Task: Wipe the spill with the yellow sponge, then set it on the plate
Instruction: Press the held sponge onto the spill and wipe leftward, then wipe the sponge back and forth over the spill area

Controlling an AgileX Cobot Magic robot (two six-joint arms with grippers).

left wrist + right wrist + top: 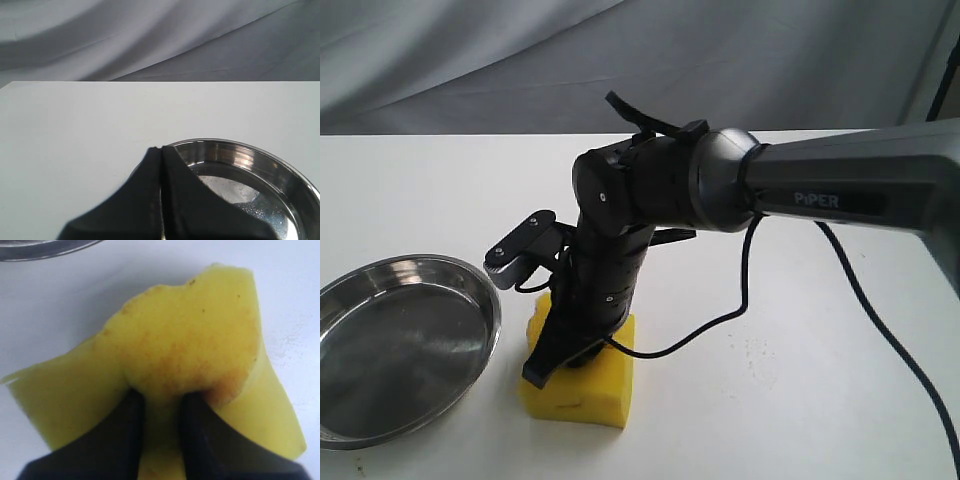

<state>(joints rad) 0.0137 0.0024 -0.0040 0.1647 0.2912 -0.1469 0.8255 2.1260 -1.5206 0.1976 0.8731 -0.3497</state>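
Note:
The yellow sponge [588, 385] rests on the white table just right of the plate [440, 275]. My right gripper [565, 352] presses down on it, shut on the foam. In the right wrist view the sponge [190, 340] bulges up between the two black fingers [197, 425], pinched, with brownish-orange stains on its upper face. The steel plate [255, 160] is empty and shiny. My left gripper [161, 150] is held high, short of the plate, jaws pressed together and holding nothing. No spill shows; the spot under the sponge is hidden.
The right arm [840, 185] reaches in from the right, and its black cable [880, 320] trails over the table. A grey cloth backdrop [470, 60] hangs behind the table's far edge. Faint specks [760, 350] mark the table right of the sponge.

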